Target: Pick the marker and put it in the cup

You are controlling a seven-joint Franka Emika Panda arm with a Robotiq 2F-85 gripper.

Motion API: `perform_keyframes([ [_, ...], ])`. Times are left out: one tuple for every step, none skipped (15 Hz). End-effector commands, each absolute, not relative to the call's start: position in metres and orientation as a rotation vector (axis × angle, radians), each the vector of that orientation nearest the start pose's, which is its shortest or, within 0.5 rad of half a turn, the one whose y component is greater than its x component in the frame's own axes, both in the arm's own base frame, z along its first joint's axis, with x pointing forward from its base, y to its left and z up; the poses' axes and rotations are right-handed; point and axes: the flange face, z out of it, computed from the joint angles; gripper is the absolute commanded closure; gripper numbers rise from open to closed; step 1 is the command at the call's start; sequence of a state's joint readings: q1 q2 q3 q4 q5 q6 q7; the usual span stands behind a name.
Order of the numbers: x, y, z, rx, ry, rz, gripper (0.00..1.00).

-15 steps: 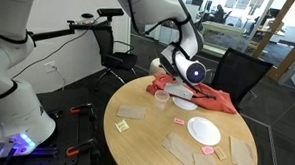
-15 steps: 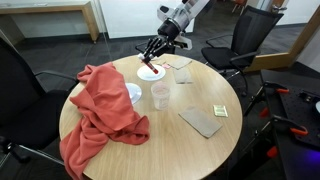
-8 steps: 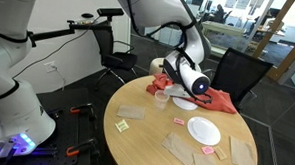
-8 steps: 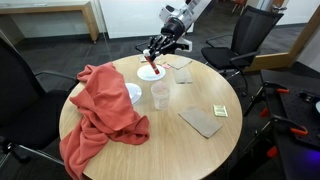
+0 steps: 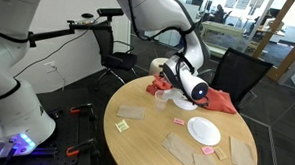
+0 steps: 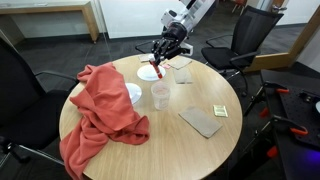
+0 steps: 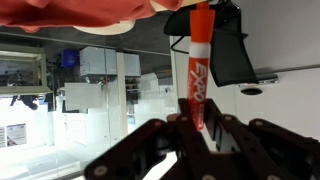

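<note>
Pinching claw holds marker (lettering: wrist view only).

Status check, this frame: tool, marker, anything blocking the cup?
Tool shut on marker. Marker hangs over the plate, not yet at the cup. Nothing seen between them.

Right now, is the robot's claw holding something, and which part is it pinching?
Yes: the gripper holds the thin red marker pen, pinched at one end between its fingers; the rest sticks out free.

Red cloth, white plate — round table
</note>
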State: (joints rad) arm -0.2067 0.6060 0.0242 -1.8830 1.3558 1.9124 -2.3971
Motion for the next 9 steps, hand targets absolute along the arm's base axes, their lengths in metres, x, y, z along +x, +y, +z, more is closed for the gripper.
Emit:
perform_keyframes([
  [0.609, -0.052, 0.180, -1.692, -1.352, -1.159, 0.95],
  [0.608, -0.056, 0.176, -1.695, -1.363, -1.167, 0.95],
  [0.607, -0.059, 0.172, -1.694, -1.372, -1.174, 0.95],
  [0.606, -0.062, 0.168, -1.691, -1.379, -1.183, 0.95],
  [0.605, -0.064, 0.164, -1.683, -1.386, -1.199, 0.95],
  [0.604, -0.064, 0.161, -1.670, -1.390, -1.214, 0.95],
  [0.603, -0.064, 0.158, -1.662, -1.393, -1.231, 0.95],
  [0.603, -0.063, 0.156, -1.656, -1.390, -1.256, 0.95],
  [0.603, -0.063, 0.153, -1.652, -1.385, -1.271, 0.95],
])
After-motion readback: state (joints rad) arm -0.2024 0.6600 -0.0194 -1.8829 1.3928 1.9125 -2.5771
